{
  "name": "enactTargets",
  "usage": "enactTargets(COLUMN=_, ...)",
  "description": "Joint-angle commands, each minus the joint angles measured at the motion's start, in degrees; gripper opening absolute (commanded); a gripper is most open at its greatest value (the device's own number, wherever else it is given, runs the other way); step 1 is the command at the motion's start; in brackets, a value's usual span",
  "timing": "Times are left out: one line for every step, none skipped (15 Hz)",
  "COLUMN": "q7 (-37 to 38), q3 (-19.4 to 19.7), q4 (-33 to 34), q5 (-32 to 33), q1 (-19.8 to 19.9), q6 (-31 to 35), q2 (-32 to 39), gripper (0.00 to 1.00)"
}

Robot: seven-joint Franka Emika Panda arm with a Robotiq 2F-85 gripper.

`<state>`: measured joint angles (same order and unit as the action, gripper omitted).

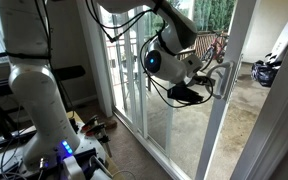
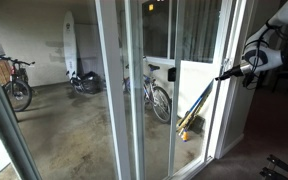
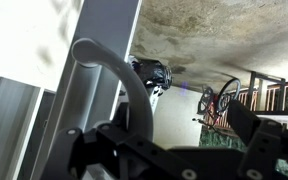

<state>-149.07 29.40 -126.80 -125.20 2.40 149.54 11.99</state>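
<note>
**Wrist view, near to far.** The gripper (image 3: 174,145) fills the lower edge, its fingers spread and pinching nothing. The grey door handle (image 3: 124,85) rises between them, closer to the finger at 9 o'clock; whether they touch cannot be told. Behind it stands the white door frame (image 3: 109,20), and beyond that, outdoors, a bicycle (image 3: 219,100) lies at 3 o'clock.

**Step in hand (judged).** The handle is being engaged. A sound grasp would centre the bar between both pads, with the fingers square to it before closing, so that force runs along the sliding direction rather than twisting the handle.

**Pose.** In an exterior view the arm (image 1: 174,35) descends from 12 o'clock. The wrist is bent so that the gripper (image 1: 212,82) points horizontally at the handle on the frame's edge.
</note>
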Motion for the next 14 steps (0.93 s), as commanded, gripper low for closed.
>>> enactTargets(q7=0.0, q3=1.8, q4=-3.2, q5=1.0, q1=-8.0, q6=0.8, q2=-2.3, gripper=1.0)
enactTargets(q7=0.0, q3=2.8, q4=-3.1, q5=0.7, q1=-9.8, q6=1.1, q2=-2.1, gripper=1.0)
enactTargets(q7=0.0, q3=3.6, q4=-3.0, q5=0.4, q1=-11.4, q6=1.5, q2=-2.0, gripper=1.0)
enactTargets(q7=0.0, q3=4.7, q4=-2.8, q5=-0.1, q1=-13.2, q6=1.8, q2=-1.7, gripper=1.0)
enactTargets(q7=0.0, q3=5.7, q4=-2.6, q5=-0.5, q1=-15.1, q6=2.3, q2=-1.5, gripper=1.0)
enactTargets(q7=0.0, q3=7.1, q4=-2.3, q5=-0.8, q1=-17.4, q6=2.7, q2=-1.3, gripper=1.0)
enactTargets(q7=0.1, q3=8.5, q4=-2.3, q5=-0.9, q1=-19.4, q6=2.8, q2=-1.1, gripper=1.0)
enactTargets(q7=0.1, q3=10.3, q4=-2.3, q5=-0.9, q1=-21.7, q6=2.8, q2=-0.9, gripper=1.0)
enactTargets(q7=0.2, q3=12.2, q4=-2.6, q5=-0.9, q1=-23.9, q6=2.6, q2=-0.7, gripper=1.0)
enactTargets(q7=0.2, q3=14.3, q4=-2.6, q5=-1.3, q1=-26.2, q6=2.3, q2=-0.4, gripper=1.0)
enactTargets(q7=0.2, q3=16.5, q4=-2.8, q5=-2.6, q1=-28.5, q6=2.0, q2=-0.1, gripper=1.0)
enactTargets(q7=0.2, q3=18.7, q4=-3.2, q5=-4.7, q1=-30.8, q6=1.4, q2=0.2, gripper=1.0)
enactTargets(q7=0.2, q3=20.9, q4=-3.5, q5=-6.4, q1=-33.2, q6=1.1, q2=0.7, gripper=1.0)
enactTargets(q7=0.2, q3=23.3, q4=-3.7, q5=-9.5, q1=-35.8, q6=0.6, q2=1.6, gripper=1.0)
